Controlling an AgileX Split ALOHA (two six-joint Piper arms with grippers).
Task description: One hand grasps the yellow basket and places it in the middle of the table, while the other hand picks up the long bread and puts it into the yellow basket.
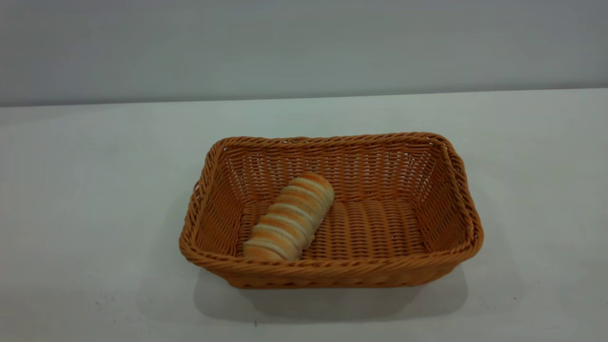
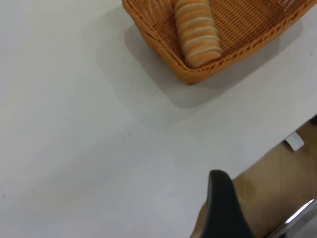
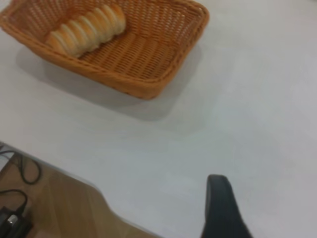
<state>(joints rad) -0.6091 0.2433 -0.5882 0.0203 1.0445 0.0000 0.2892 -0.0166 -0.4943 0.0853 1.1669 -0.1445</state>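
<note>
Woven wicker yellow basket, matt crusted long bread, smooth matt white table.

The bread lies inside the basket on the table; one dark finger, perhaps the left gripper's, shows near the table's edge.
</note>
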